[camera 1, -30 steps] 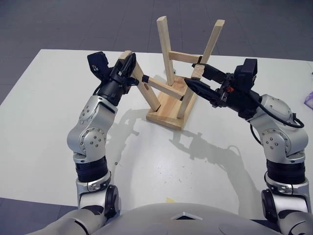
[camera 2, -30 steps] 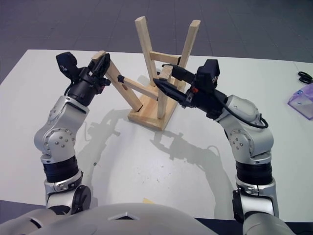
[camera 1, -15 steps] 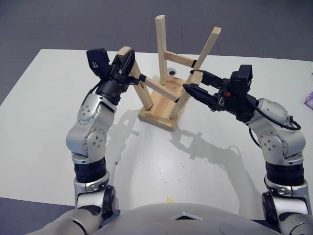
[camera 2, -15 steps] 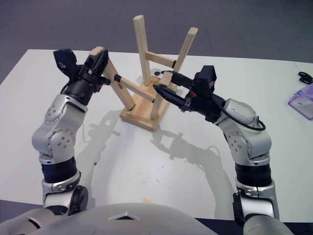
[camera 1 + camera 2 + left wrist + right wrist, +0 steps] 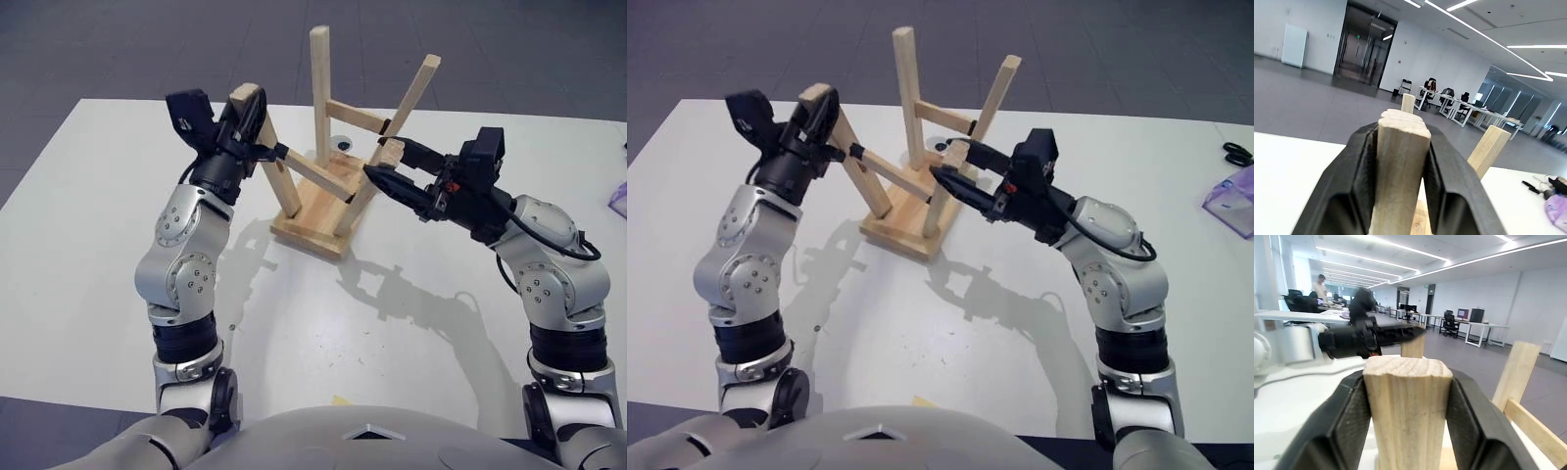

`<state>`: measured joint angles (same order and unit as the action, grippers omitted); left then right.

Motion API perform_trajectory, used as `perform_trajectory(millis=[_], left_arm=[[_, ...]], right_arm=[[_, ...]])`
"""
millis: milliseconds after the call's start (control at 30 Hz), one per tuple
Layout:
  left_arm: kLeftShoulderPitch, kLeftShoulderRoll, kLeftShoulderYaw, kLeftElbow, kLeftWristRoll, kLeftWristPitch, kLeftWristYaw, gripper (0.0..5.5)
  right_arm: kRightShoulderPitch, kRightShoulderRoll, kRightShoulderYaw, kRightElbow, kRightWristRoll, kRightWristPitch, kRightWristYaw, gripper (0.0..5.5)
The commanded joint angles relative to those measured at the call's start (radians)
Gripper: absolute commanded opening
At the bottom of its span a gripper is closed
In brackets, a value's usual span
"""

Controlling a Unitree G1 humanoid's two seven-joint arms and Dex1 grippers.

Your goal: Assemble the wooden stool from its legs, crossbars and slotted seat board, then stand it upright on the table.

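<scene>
Wooden stool (image 5: pixel 313 220) upside-down on table (image 5: pixel 98 196) (white) — L fingers (image 5: pixel 253 106) & R fingers (image 5: pixel 390 184) each clamped on it.

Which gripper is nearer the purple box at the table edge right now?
Right. The right gripper clamps the stool leg nearest the purple box; the left gripper clamps the leg on the opposite side, farther away.

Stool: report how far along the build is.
Done: legs, crossbars and seat board are joined into one stool, upside down on the table. In hand: left end effector and right end effector each clamp a leg end. Left: turn it over onto its legs.
</scene>
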<state>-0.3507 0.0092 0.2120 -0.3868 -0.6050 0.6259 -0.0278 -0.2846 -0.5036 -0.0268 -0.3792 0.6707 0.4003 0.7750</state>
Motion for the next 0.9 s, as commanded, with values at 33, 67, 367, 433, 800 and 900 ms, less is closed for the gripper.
perform_trajectory(millis=[33, 67, 367, 433, 800, 900], left_arm=[[-0.003, 0.107, -0.024, -0.052, 0.187, -0.088, 0.048, 1.15], [-0.018, 0.089, -0.014, -0.064, 0.161, -0.081, 0.052, 1.15], [-0.067, 0.070, -0.048, -0.117, 0.165, -0.111, 0.031, 1.13], [-0.071, 0.056, -0.033, -0.115, 0.137, -0.091, 0.038, 1.13], [-0.052, 0.076, -0.051, -0.122, 0.137, -0.047, 0.047, 1.13], [-0.039, 0.080, -0.049, -0.115, 0.128, -0.020, 0.043, 1.07]], right_arm=[[0.056, -0.013, 0.014, 0.015, -0.008, 0.038, 0.009, 2.09], [0.058, -0.012, 0.014, 0.014, -0.009, 0.038, 0.007, 2.09], [0.057, -0.012, 0.018, 0.014, -0.012, 0.039, 0.006, 2.09], [0.060, -0.013, 0.019, 0.013, -0.014, 0.039, 0.005, 2.09], [0.051, 0.004, 0.025, 0.019, -0.003, 0.079, -0.041, 2.46], [0.049, 0.014, 0.013, 0.016, 0.024, 0.106, -0.061, 2.86]])
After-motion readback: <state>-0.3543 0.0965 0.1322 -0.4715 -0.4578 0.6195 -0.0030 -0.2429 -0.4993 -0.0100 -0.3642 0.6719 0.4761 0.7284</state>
